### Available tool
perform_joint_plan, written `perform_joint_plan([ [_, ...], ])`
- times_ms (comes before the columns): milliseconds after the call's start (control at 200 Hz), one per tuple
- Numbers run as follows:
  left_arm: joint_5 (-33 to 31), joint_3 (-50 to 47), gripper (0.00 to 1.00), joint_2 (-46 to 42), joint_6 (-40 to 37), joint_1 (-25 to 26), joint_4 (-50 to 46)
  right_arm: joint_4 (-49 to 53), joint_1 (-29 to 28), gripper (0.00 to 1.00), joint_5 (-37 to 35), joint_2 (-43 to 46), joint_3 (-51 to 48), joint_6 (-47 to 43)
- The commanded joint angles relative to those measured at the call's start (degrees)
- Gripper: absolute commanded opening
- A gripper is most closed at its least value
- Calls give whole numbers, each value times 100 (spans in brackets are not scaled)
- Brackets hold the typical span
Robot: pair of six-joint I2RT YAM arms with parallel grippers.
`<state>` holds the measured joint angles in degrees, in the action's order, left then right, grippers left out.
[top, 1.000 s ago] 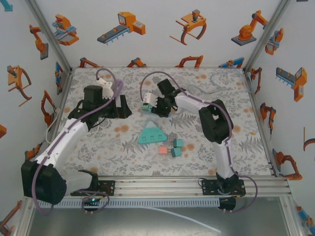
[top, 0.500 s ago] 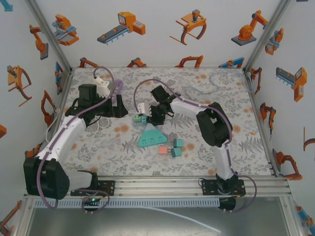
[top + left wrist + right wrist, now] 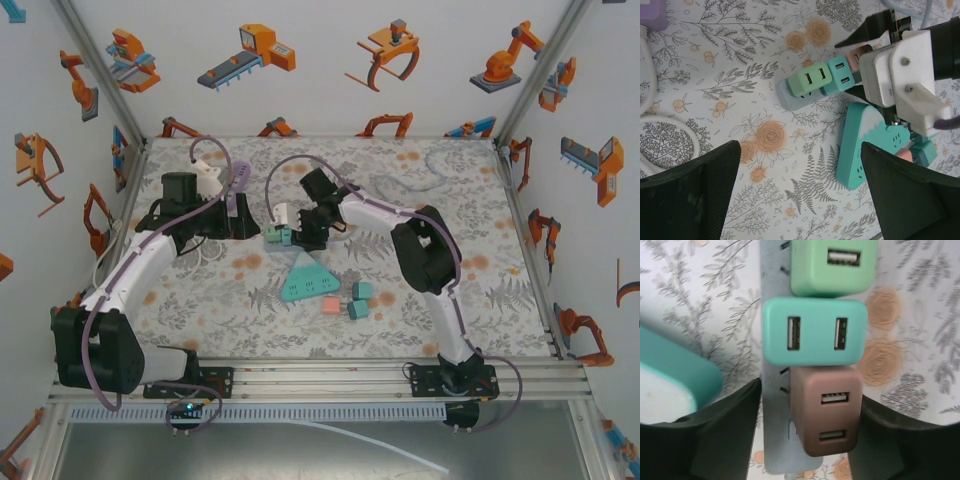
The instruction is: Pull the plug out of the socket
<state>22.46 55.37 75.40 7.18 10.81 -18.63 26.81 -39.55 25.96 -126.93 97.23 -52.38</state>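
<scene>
A grey socket strip (image 3: 774, 405) lies on the flowered table with three plugs in a row: green (image 3: 834, 265), teal (image 3: 815, 332) and brown (image 3: 826, 410). In the top view the green (image 3: 271, 238) and teal (image 3: 286, 237) plugs sit left of my right gripper (image 3: 301, 237). My right gripper (image 3: 810, 395) is open, its fingers on either side of the strip's end and the brown plug. In the left wrist view the strip (image 3: 790, 100) lies beyond my left gripper (image 3: 799, 147). That left gripper (image 3: 245, 225) is wide open and holds nothing.
A teal triangular socket block (image 3: 307, 275) lies just in front of the strip. Two teal plugs (image 3: 362, 291) and a pink one (image 3: 330, 305) lie loose to its right. A purple strip (image 3: 240, 178) and a white cable (image 3: 670, 145) are at the back left.
My right arm has carried the strip with its plugs to the left, and its jaws have widened. My left arm has drawn back slightly to the left.
</scene>
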Motion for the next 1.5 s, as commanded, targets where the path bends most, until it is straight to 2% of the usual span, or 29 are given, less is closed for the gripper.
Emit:
perform_joint_plan([
  [0, -89, -27, 97, 63, 66, -39, -5, -175, 27, 70, 132, -54, 28, -153],
  [130, -237, -93, 97, 63, 143, -52, 30, -191, 45, 72, 270, 151, -11, -150],
  [265, -257, -267, 97, -7, 641, -44, 203, -290, 105, 74, 473, 526, -73, -141],
  [426, -616, -935, 97, -249, 1473, -1, 1076, -585, 231, 75, 694, 1022, -318, -27],
  [541, -723, -1253, 100, -178, 1793, 31, 1560, -933, 289, 75, 793, 1382, -685, 74],
  [721, -917, -1277, 91, 427, 2055, 363, 2067, -1921, 299, 75, 794, 1680, -1361, 734],
  [791, -1057, -1217, 83, 728, 2151, 503, 2266, -2241, 299, 74, 769, 1680, -1531, 989],
  [1021, -1172, -1199, 63, 1394, 2205, 572, 2613, -2452, 299, 73, 804, 1668, -1773, 1151],
  [1157, -973, -1176, 61, 1624, 2263, 580, 2864, -2379, 299, 72, 808, 1612, -1736, 1145],
  [1492, -1108, -1042, 55, 1838, 2284, 624, 2658, -1702, 299, 65, 753, 1201, -1254, 949],
])
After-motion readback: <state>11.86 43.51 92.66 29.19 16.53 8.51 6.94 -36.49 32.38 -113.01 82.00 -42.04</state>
